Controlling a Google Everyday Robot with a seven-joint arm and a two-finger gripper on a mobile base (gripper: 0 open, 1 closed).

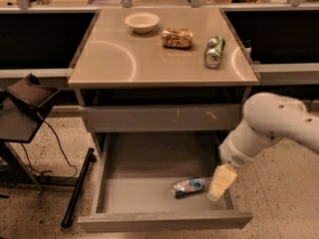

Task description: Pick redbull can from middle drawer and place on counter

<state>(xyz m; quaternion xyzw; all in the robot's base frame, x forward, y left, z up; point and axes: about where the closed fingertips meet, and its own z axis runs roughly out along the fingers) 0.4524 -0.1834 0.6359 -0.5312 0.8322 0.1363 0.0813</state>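
Note:
The redbull can [188, 186] lies on its side in the open middle drawer [164, 221], toward the front right. My gripper [222, 182], pale yellow at the end of the white arm [271, 128], hangs down into the drawer's right side, just right of the can and close to it. I cannot tell whether it touches the can. The glossy beige counter [124, 59] tops the grey cabinet above the drawer.
On the counter are a white bowl [142, 21], a brown snack packet [177, 38] and a green-and-silver can [214, 51]. A scratched grey drawer front [164, 117] sits above the open drawer. A black stand [27, 101] and a black bar [77, 188] are at the left.

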